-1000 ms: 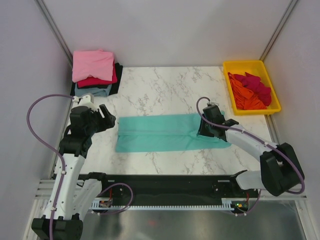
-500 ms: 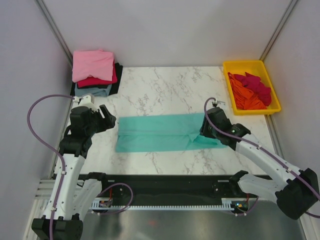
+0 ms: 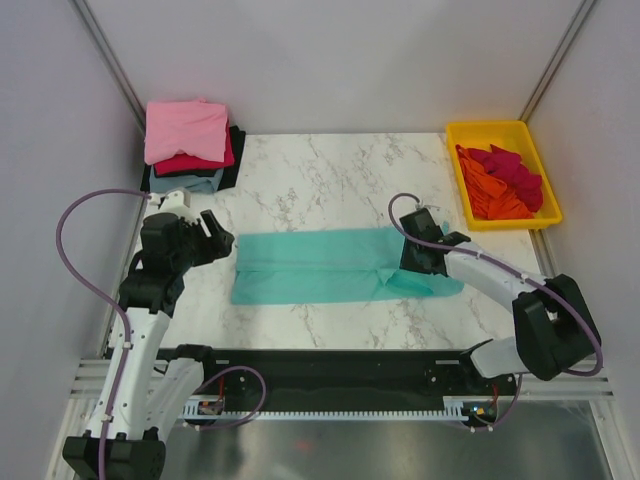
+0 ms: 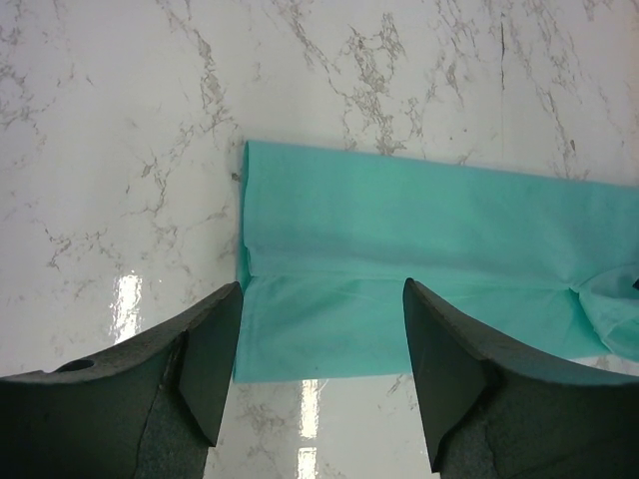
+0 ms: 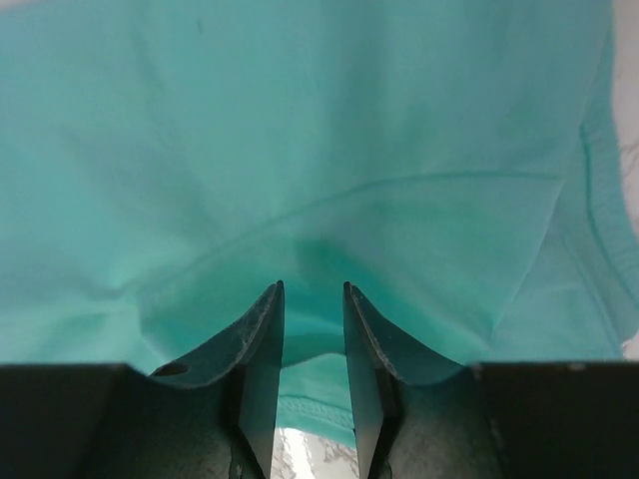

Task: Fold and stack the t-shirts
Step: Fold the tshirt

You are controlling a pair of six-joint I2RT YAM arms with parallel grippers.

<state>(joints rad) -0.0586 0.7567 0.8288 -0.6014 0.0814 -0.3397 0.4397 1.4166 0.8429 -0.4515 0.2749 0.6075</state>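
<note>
A teal-green t-shirt lies folded into a long strip across the marble table. My right gripper is at its right end, jaws nearly closed with nothing pinched between them; the cloth puckers there. My left gripper hovers open above the strip's left end, jaws wide and empty. A folded stack stands at the back left: pink shirt on top, then crimson, grey-blue and black.
A yellow plastic tray at the back right holds crumpled orange and crimson shirts. Grey walls close in the left, back and right sides. A black rail runs along the near edge.
The right arm's elbow swung out and back while its gripper stayed at the shirt's right end; the cloth there has bunched up. The left arm has barely moved.
</note>
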